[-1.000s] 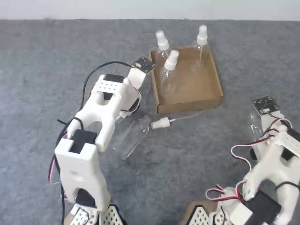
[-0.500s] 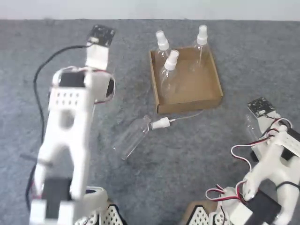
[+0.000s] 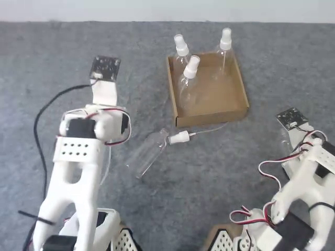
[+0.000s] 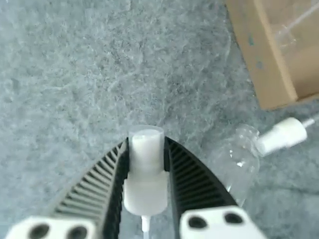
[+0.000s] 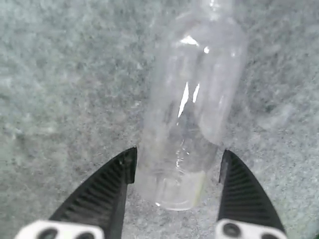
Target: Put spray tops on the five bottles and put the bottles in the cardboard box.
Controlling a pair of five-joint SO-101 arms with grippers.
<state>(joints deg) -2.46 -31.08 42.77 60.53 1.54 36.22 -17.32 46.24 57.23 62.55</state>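
**Desk:** How are the jaws shown from the left wrist?

**Caption:** The left gripper is seen clamped on a white plastic spray top, which is held above the grey carpeted table. It is judged to be held ready for fitting. Beyond it, a clear plastic bottle lying on its side is pictured. A second white spray top is seen at its mouth, with the tube trailing away, so it is taken to be unfitted.

**Desk:** And from the right wrist?

**Caption:** The right gripper is shown spread wide, with one jaw on each side of a second clear plastic bottle. No contact can be made out. The bottle is judged to be bracketed so that it can be gripped and steadied.

**Desk:** What is counted from above?

**Caption:** In the brown cardboard box, three clear topped bottles are seen standing, presumably finished. Five bottles are counted: three boxed, one lying just before the box, and one at the right gripper. Five tops are counted: three fitted, one loose, and one gripped.
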